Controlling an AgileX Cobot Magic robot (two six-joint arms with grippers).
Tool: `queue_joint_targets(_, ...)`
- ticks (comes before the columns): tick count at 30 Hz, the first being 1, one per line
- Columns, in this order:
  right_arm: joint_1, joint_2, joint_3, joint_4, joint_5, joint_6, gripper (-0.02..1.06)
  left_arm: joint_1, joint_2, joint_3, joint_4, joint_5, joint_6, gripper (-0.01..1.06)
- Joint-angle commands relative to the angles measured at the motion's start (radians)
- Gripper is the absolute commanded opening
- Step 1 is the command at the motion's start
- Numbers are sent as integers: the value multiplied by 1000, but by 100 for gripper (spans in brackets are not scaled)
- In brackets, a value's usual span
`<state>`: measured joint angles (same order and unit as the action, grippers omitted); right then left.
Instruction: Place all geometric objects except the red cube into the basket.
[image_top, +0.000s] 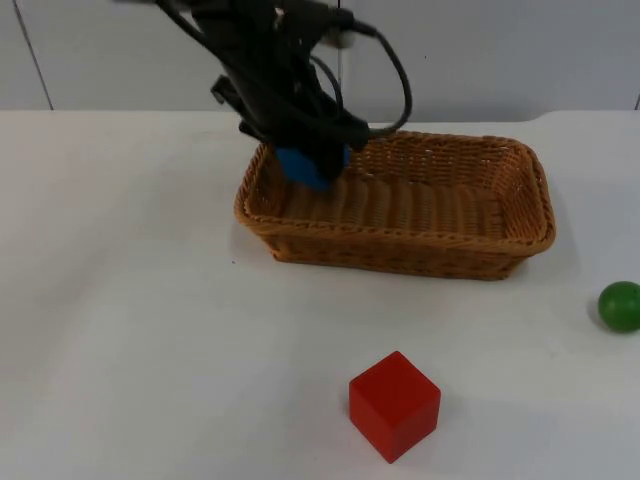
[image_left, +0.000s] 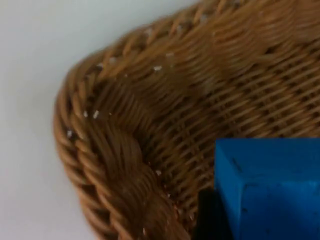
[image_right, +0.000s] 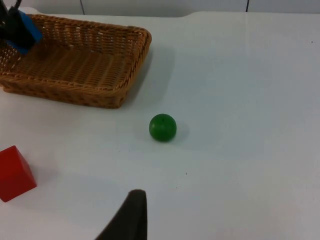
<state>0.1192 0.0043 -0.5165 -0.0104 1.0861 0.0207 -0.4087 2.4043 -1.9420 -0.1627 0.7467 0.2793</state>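
My left gripper: clamped on the blue block, over the basket's left end
My right gripper: waits; fingers' state unclear
Green ball: table, right of basket
Red cube: near basket's front

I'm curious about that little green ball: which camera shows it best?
The right wrist view: the small green ball sits whole on the white table, beside the woven wicker basket. The top view catches the ball cut off at the picture's edge. The left wrist view looks into the basket instead.
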Motion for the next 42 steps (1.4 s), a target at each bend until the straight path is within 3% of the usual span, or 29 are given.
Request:
queue_joint_targets(1, -7, -4, 2, -6, -7, -9, 105, -16, 36, -13, -9, -28, 3, 0)
queue_joint_targets(7, -7, -4, 2, -6, -7, -9, 105, -23, 66, -12, -14, -30, 3, 2)
queue_joint_targets(10, -7, -4, 2, -6, -7, -9, 105, -23, 69, -12, -31, -24, 3, 27)
queue_joint_targets(11, -7, -4, 2, -6, -7, -9, 105, -23, 65, -12, -52, -18, 3, 48)
queue_joint_targets(12, -7, -4, 2, -6, -7, -9, 105, -23, 65, -12, -52, -18, 3, 48)
queue_joint_targets(15, -7, -4, 2, -6, -7, -9, 105, -23, 42, -22, -81, 23, 3, 99)
queue_joint_targets(17, -7, -4, 2, -11, -7, -9, 105, -23, 32, -27, -88, 44, 3, 105)
queue_joint_targets(24, -7, -4, 2, -11, -7, -9, 105, -23, -80, -47, -175, 199, 3, 105)
queue_joint_targets(32, -7, -4, 2, -11, -7, -9, 105, -17, -246, -47, -100, 308, -7, 105)
queue_joint_targets(39, -7, -4, 2, -11, -7, -9, 105, 20, -361, -10, -121, 346, -7, 105)
queue_joint_targets(42, -7, -4, 2, -11, -7, -9, 105, 62, -450, 106, -125, 290, -19, 105)
